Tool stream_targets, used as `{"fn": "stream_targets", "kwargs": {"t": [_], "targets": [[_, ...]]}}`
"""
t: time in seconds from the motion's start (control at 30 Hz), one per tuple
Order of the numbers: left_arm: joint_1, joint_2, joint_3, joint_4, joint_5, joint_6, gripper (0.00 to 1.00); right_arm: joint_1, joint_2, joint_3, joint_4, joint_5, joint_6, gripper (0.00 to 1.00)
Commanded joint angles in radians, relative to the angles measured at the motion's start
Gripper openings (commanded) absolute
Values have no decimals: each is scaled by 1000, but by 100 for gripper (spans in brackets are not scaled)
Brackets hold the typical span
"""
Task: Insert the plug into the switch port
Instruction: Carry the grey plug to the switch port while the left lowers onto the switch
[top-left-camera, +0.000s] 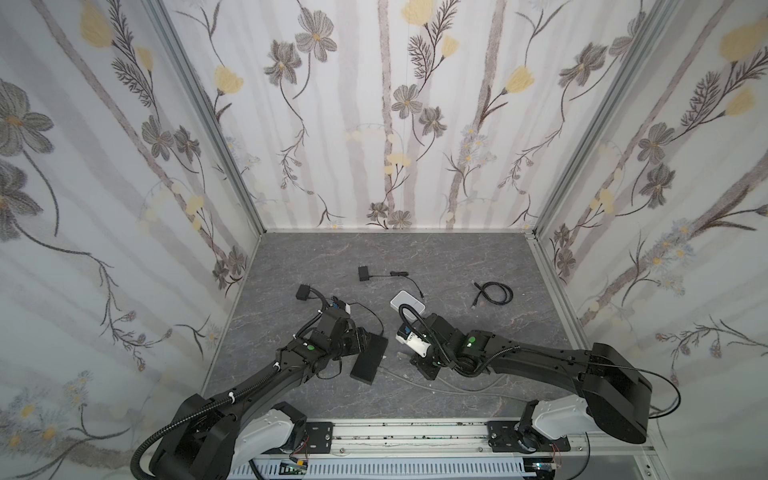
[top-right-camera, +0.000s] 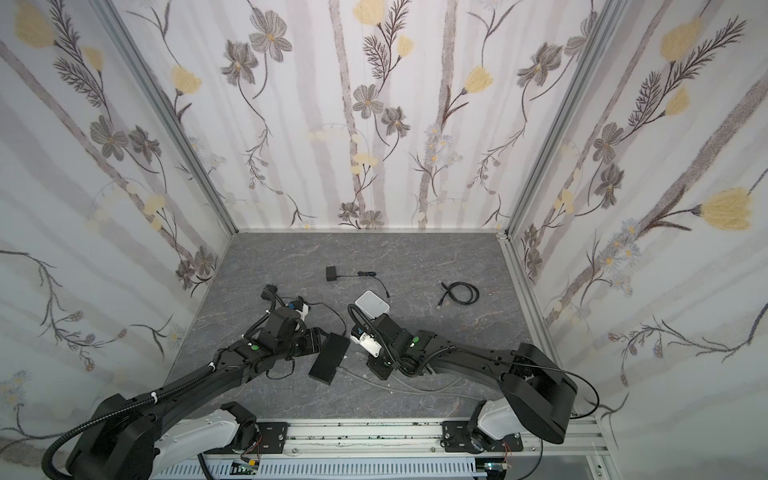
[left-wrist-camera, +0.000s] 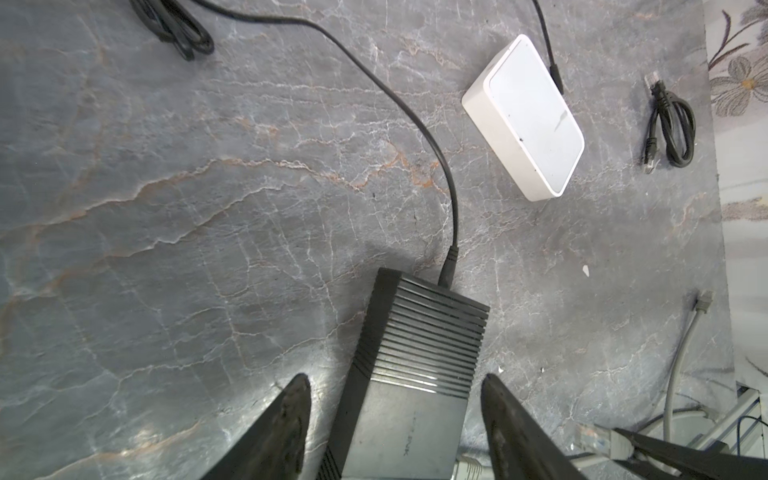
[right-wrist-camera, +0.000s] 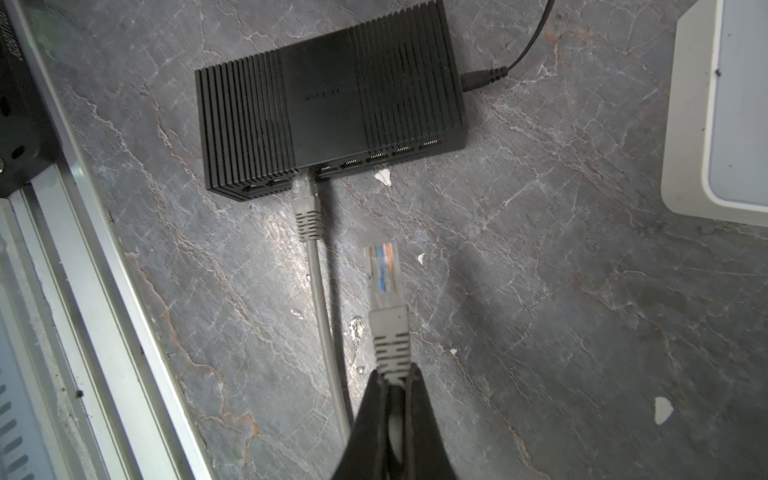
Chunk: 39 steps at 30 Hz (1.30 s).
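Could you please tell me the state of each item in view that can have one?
Black ribbed switch: lying flat, one port occupied.
Grey cable plug: in a switch port.
Second grey plug, clear-tipped: held, not inserted.
Left gripper: open, straddling the switch.
Right gripper: shut on the second plug's boot.
Black coiled cable: loose, unplugged.

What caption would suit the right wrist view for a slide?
Right gripper holds a grey plug short of the black switch, where another grey cable already sits in a port.

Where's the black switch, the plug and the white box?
black switch (right-wrist-camera: 328, 104): right wrist view, smooth top middle.
plug (right-wrist-camera: 381, 270): right wrist view, clear tip.
white box (left-wrist-camera: 532, 120): left wrist view, flat top.
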Motion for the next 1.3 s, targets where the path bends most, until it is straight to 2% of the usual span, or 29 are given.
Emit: {"fn": "stream_targets", "kwargs": {"t": [0.0, 0.33, 0.63, 0.97, 1.27], "targets": [[3, 15, -19, 62, 18, 16, 65, 6, 67, 41, 9, -16, -15, 0], [8, 150, -14, 154, 95, 30, 60, 14, 221, 111, 103, -45, 31, 0], [8, 209, 17, 165, 141, 59, 59, 27, 251, 105, 163, -43, 55, 0], [9, 248, 8, 197, 195, 57, 49, 27, 245, 113, 180, 9, 55, 0], [8, 237, -1, 199, 214, 69, 51, 27, 259, 114, 211, 10, 50, 0]]}}
